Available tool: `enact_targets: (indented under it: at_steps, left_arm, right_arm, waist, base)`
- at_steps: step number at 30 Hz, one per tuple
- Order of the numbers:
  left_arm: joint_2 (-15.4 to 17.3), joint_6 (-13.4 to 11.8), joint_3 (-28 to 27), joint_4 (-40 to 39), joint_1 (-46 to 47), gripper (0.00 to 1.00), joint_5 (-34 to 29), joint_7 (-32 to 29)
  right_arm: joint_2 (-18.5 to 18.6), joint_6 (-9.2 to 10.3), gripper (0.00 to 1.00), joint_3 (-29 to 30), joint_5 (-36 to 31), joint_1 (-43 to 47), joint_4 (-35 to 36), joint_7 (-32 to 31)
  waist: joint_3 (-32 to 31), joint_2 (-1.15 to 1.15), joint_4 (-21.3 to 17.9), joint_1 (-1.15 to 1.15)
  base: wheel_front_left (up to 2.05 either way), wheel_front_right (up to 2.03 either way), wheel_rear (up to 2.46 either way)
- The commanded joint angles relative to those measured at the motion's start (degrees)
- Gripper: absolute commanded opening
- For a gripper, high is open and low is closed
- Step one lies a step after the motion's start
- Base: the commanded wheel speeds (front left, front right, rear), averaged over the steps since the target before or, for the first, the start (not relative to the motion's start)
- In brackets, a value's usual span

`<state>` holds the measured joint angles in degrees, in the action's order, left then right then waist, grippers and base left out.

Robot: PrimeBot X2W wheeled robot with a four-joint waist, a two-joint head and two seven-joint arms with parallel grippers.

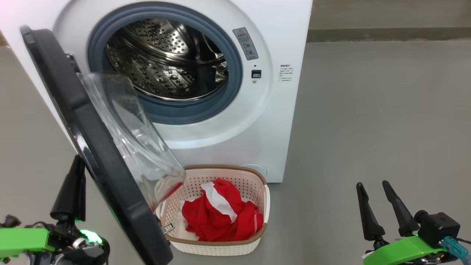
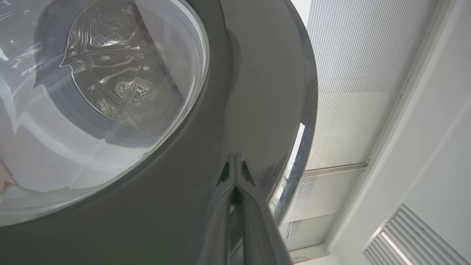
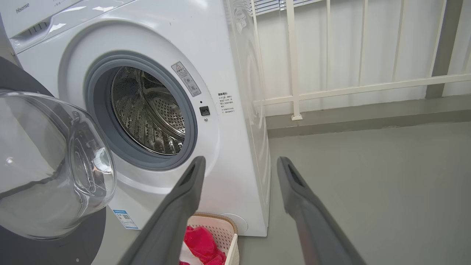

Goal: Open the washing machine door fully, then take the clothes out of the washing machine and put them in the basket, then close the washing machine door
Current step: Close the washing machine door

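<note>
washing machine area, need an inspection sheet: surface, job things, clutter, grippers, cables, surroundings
surface: grey floor, bare to the right of the washer
job's things: washing machine with door swung open; no clothing seen in the drum; red and white clothes lie in the basket, which stands on the floor in front of the machine
clutter: nothing seen
grippers: left gripper shut, tip at the door's black outer rim, contact cannot be told; right gripper open, empty, away from the machine
cables: teal cable at the right wrist, hanging free
surroundings: white railing beside the machine; ribbed ceiling panels
</note>
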<state>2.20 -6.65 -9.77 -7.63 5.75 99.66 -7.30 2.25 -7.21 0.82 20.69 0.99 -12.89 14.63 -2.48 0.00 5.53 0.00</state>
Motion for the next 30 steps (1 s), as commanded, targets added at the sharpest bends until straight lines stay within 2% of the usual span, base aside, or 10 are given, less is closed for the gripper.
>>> enact_targets:
  at_steps: [1,11,17,30]
  left_arm:
    - [0.7,-0.4,-1.6,-2.3,0.6,0.0,0.7,-0.3]
    - [0.7,-1.6,1.0,-4.6,1.2,0.0,1.3,0.4]
    - [0.7,-1.7,1.3,-2.1,4.8,0.0,3.2,1.8]
    - [0.7,-0.9,1.6,2.2,11.7,0.0,3.0,2.6]
  right_arm:
    - [0.6,-0.28,1.0,-1.5,0.0,-1.4,1.2,0.4]
    - [0.6,-0.28,1.0,-1.4,-0.2,-2.1,0.9,0.4]
    - [0.6,-0.28,1.0,-1.5,-0.3,-2.5,0.9,0.4]
    - [0.6,-0.28,1.0,-1.6,-0.6,-3.4,1.1,0.4]
  waist:
    - [0.2,0.0,-0.6,0.0]
    - [1.7,0.0,-3.9,0.0]
    - [2.9,0.0,-6.8,0.0]
    - [5.6,0.0,-11.8,0.0]
  base:
    - [0.0,0.0,0.0]
    - [0.0,0.0,0.0]
    - [0.0,0.0,0.0]
    - [0.0,0.0,0.0]
